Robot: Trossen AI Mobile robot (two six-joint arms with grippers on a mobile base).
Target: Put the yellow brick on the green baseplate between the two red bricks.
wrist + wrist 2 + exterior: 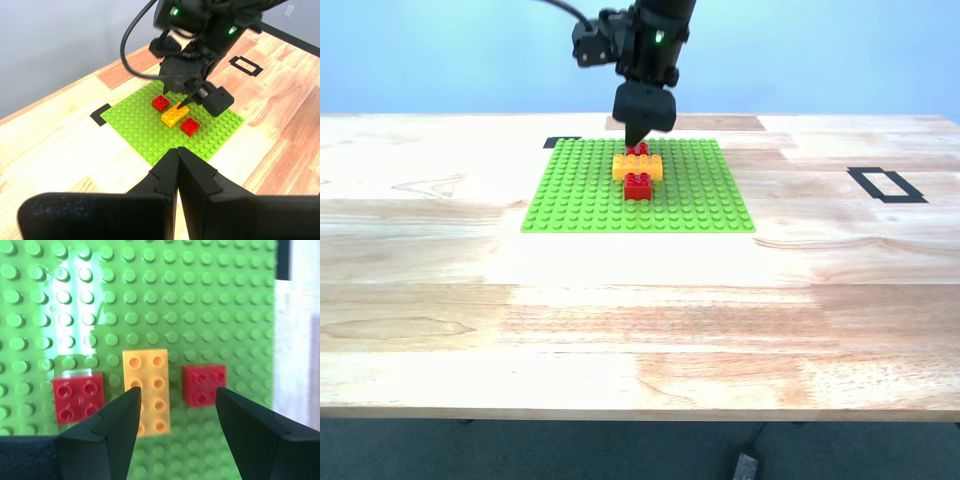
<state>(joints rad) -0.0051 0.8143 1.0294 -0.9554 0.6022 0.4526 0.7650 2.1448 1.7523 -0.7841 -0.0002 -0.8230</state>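
The yellow brick (pixel 147 390) sits on the green baseplate (pixel 700 205) btwn the two red bricks (pixel 78 396) (pixel 202 384), so the placing looks done; the second gripper (pixel 175 426) hangs right above it w/ jaws spread and nothing in them, prob. just let go or ready to press it down. The first gripper (pixel 177 172) is well back from the plate, jaws shut on nothing, out of the way. Only black tape marks (pixel 886 185) on the wooden table (pixel 640 320) nearby, nothing blocking.
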